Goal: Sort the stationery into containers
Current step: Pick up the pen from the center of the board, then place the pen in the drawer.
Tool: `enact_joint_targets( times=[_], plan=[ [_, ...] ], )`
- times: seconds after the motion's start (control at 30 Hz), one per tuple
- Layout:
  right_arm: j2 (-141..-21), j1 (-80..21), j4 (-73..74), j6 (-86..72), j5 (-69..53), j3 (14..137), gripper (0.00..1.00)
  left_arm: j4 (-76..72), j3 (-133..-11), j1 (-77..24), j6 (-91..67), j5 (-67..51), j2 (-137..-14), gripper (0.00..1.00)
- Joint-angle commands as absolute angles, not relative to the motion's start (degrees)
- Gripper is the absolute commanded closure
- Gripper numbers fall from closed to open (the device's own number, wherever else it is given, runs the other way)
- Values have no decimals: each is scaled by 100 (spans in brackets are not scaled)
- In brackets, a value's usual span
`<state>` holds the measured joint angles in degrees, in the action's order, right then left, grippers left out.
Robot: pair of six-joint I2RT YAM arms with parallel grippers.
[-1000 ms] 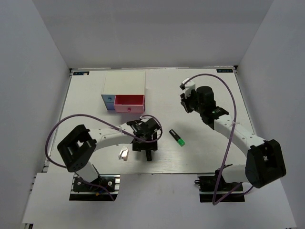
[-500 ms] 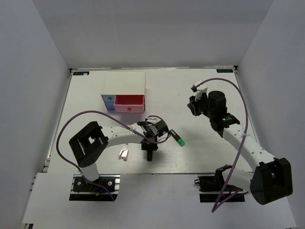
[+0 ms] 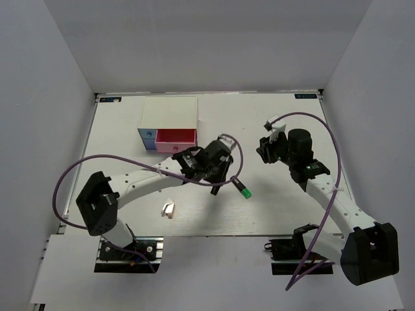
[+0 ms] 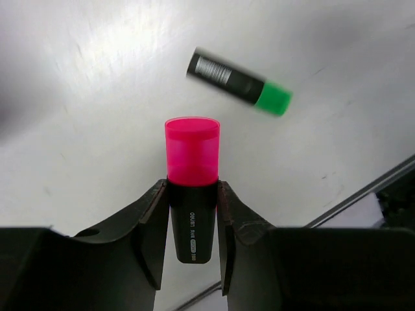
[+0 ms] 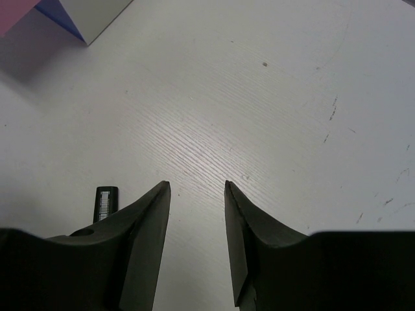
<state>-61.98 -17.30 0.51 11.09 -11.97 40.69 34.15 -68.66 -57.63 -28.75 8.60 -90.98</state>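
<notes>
1. Pink highlighter (image 4: 192,194) is now pinched by its black barrel in the left end effector (image 4: 192,191), cap pointing out past the fingertips, and seems to be clear of the tabletop (image 3: 292,207).
2. A second ago that end effector was low near the tabletop's near edge, over a dark item lying there. That spot is now bare, and the left end effector (image 3: 217,170) has swung up and back, closer to the box (image 3: 168,110).
3. This suggests the pick is done and the carry has begun. The pink drawer (image 3: 176,137) stands pulled out, as it did before, and looks the likely target.
4. Green highlighter (image 3: 242,188) has not moved and lies just right of the left end effector.
5. White clip (image 3: 168,208) also stays put near the front.
6. Right end effector (image 5: 196,188) is spread and empty, and has drifted slightly rightward. The black stub at its lower left may be the green highlighter's tail, though too little shows.
</notes>
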Motion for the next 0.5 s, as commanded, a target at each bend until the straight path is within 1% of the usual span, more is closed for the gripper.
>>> enact_joint_targets(
  times=[0.0, 0.1, 0.2, 0.33, 0.47],
  plan=[
    [-6056, -1679, -26, 1186, -1362, 4008, 55, 3603, -7775, -5494, -1375, 650, -8754, 100],
    [-6038, -1661, -35, 1169, -1380, 3981, 55, 3989, -8417, -5214, -698, 589, -8754, 100],
    [-5968, -1661, -35, 1178, -1380, 3946, 55, 4578, -9137, -4870, -65, 159, -9017, 100],
    [-5933, -1626, -53, 1239, -1354, 3920, 55, 4641, -9343, -4256, 632, -491, -9123, 100],
    [-5915, -1608, -70, 1274, -1345, 3911, 55, 4299, -9343, -3754, 1124, -869, -9018, 100]
  ],
)
